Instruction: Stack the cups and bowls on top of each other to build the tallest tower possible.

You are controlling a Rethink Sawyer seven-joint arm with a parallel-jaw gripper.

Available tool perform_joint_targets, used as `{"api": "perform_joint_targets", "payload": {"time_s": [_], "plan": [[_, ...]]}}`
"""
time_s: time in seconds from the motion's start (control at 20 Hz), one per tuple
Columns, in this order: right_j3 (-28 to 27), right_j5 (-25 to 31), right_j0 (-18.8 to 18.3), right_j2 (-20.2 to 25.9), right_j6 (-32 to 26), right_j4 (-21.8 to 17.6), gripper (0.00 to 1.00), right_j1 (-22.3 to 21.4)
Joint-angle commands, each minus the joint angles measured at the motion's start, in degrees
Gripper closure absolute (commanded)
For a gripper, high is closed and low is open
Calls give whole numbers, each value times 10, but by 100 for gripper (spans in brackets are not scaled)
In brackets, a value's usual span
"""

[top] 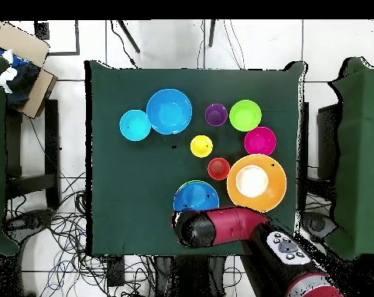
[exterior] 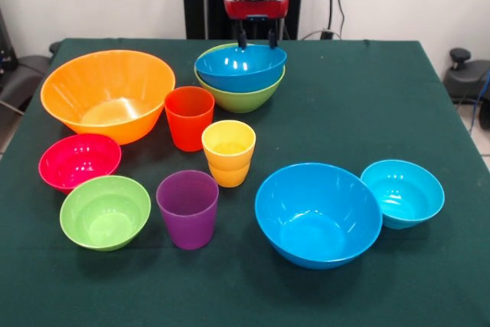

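The green-clothed table [exterior: 429,105] lies bare along its right side and near edge. At centre, the ribbed orange-red plastic cup [exterior: 189,116], stepped yellow plastic cup [exterior: 228,152] and smooth purple plastic cup [exterior: 188,207] stand close together, with only narrow gaps between them.

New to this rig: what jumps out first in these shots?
The huge orange-yellow bowl at the front view's left, biggest thing on the green table. Next, the pincer hanging open just over a blue bowl nested in a green bowl. Three cups, orange-red, yellow, purple, stand mid-table.
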Motion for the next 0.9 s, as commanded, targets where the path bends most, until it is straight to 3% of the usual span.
{"api": "perform_joint_targets", "payload": {"time_s": [0.05, 0.35, 0.9], "plan": [[-51, -45, 8, 22, 13, -28, 0, 24], [-49, -48, 2, 28, 9, -28, 0, 26], [-89, -80, 2, 26, 0, -40, 0, 86]]}}
